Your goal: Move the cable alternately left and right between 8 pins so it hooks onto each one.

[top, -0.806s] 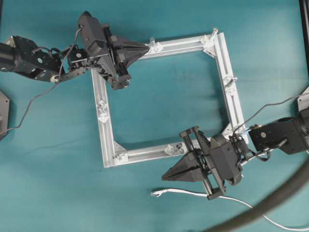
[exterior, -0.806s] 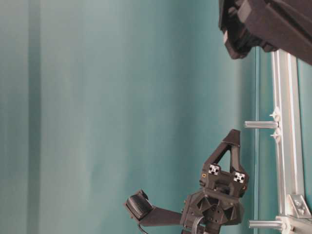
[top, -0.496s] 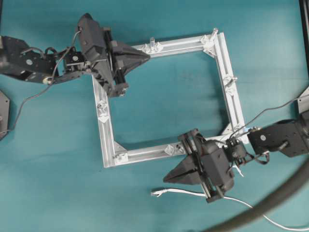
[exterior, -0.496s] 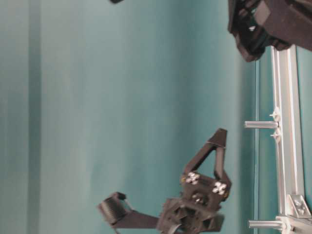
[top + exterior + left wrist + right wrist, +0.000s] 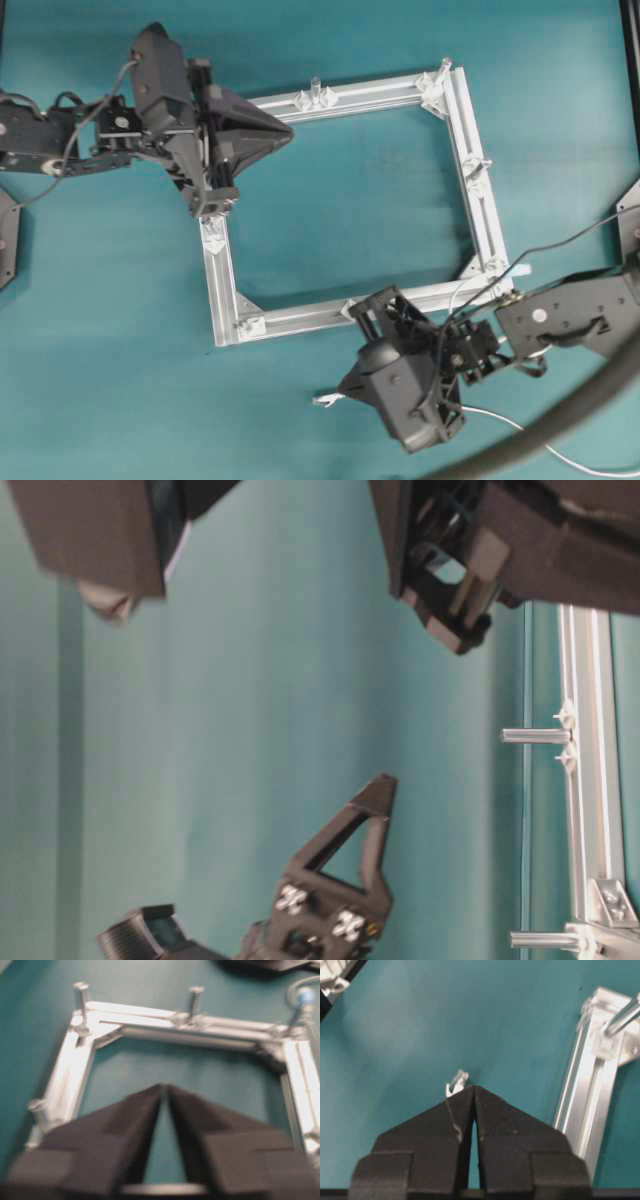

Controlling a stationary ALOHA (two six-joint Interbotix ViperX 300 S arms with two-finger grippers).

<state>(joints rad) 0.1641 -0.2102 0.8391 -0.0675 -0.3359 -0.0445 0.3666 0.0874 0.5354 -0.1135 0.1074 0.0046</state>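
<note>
The white cable (image 5: 500,420) lies on the teal table below the square aluminium frame (image 5: 480,215). Its clear plug tip (image 5: 322,400) points left. My right gripper (image 5: 343,385) is tilted down over the cable with its jaws shut and nothing between them. In the right wrist view the plug tip (image 5: 456,1082) shows just past my right gripper (image 5: 474,1087), on its left side. My left gripper (image 5: 290,130) hovers at the frame's top-left corner; my left gripper (image 5: 163,1087) shows a thin gap and holds nothing. Upright pins (image 5: 315,85) (image 5: 195,995) (image 5: 622,1017) stand on the frame, only the one at the bottom-right corner with cable on it.
A thick dark grey hose (image 5: 560,430) curves across the bottom right, over the cable's far end. Thin black robot wires (image 5: 560,240) run to the right arm. In the table-level view the right arm's dark body (image 5: 520,540) fills the top, with my left gripper (image 5: 385,780) below it.
The left arm has risen and moved slightly to the left. My right gripper has tipped downward and moved closer to the plug tip.
</note>
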